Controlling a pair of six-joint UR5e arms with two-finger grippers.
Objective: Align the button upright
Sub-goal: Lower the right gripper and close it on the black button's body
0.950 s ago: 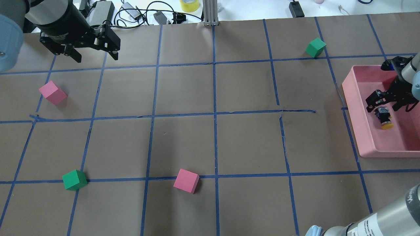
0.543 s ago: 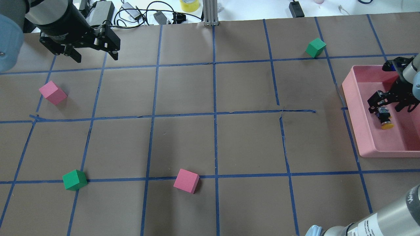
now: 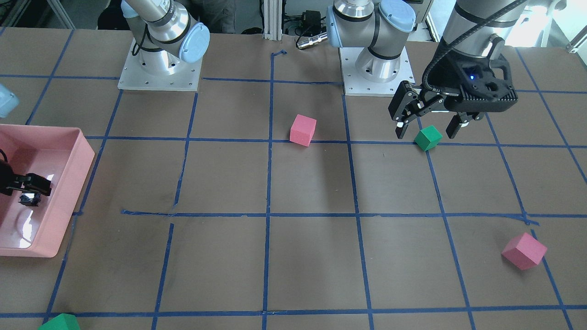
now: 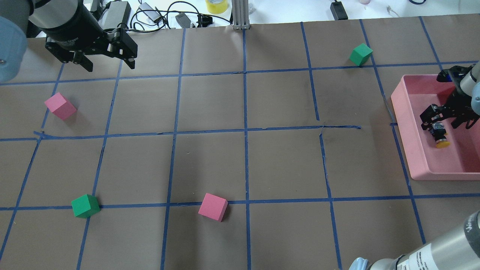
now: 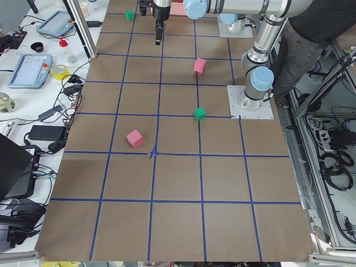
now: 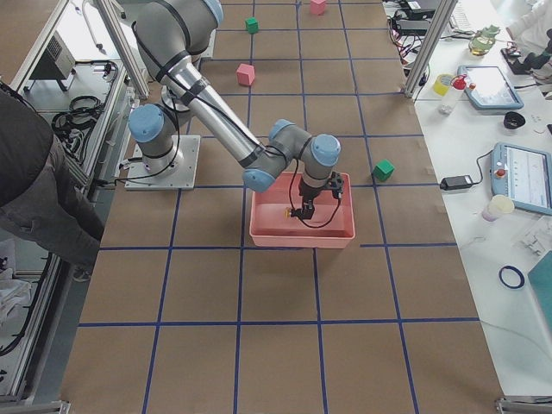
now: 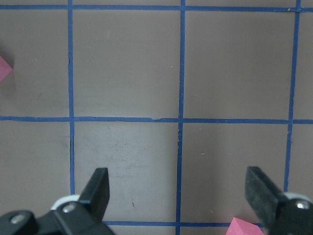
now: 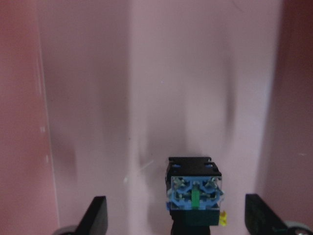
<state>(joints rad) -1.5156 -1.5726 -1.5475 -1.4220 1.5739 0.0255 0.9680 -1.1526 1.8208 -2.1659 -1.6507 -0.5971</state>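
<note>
The button [image 4: 439, 135] lies on its side on the floor of the pink tray [image 4: 401, 116], yellow cap toward the near edge. In the right wrist view the button [image 8: 194, 196] shows its blue and silvery terminal end. My right gripper [image 4: 445, 124] is open inside the tray, low over the button's terminal end, with a finger on either side and apart from it. The front view shows one right finger [image 3: 34, 183] above the button [image 3: 28, 200]. My left gripper [image 4: 111, 66] is open and empty above the far left of the table, and also shows in the left wrist view [image 7: 178, 183].
Two pink cubes [image 4: 60, 105] [image 4: 213, 206] and two green cubes [image 4: 85, 205] [image 4: 360, 54] sit on the brown gridded table. The tray walls [image 3: 82, 153] close in the right gripper. Cables and boxes lie beyond the table's far edge.
The right gripper has shifted slightly to the right in the tray, closer over the button's terminal end. The button and the left arm have not moved.
</note>
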